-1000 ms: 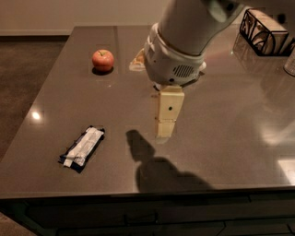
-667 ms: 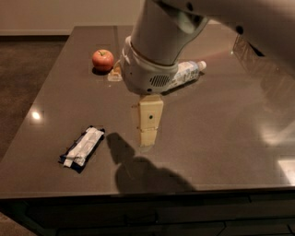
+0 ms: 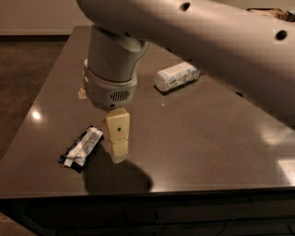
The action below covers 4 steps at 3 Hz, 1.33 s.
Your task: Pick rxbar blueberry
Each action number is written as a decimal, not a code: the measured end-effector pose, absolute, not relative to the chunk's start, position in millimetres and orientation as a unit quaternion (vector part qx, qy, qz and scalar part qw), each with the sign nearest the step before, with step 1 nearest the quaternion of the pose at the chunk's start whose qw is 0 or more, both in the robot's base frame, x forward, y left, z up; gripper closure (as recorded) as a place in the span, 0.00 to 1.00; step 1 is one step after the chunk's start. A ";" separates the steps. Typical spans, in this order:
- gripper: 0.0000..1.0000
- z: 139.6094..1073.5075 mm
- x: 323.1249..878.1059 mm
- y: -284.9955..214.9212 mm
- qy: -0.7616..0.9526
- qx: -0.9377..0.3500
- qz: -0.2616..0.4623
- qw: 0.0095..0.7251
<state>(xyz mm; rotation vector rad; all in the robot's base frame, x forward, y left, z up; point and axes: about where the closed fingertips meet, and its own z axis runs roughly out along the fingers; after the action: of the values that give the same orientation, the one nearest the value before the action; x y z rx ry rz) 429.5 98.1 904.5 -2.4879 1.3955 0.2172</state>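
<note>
the gripper (image 3: 117, 138) hangs low over the dark surface (image 3: 212, 138), just beside the snack bar (image 3: 82, 147), which lies flat near the front edge. its jaws are open. a plastic bottle (image 3: 177, 76) lies farther back.

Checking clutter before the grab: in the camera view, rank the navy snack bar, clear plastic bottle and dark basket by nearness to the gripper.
From the gripper, hovering front left:
1. Flat navy-wrapped snack bar, just to its left.
2. Clear white-labelled plastic bottle, behind, to the right.
3. Dark basket, far right corner.
</note>
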 end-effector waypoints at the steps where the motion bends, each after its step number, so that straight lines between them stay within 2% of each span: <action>1: 0.00 885.6 432.2 115.2 0.473 -0.870 0.071 0.118; 3: 0.00 849.5 440.0 136.0 0.454 -0.886 0.058 0.075; 4: 0.17 836.0 445.0 139.9 0.452 -0.888 0.055 0.060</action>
<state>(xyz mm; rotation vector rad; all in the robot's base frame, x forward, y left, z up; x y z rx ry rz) 445.0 139.9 836.0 -2.6887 1.3681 0.1674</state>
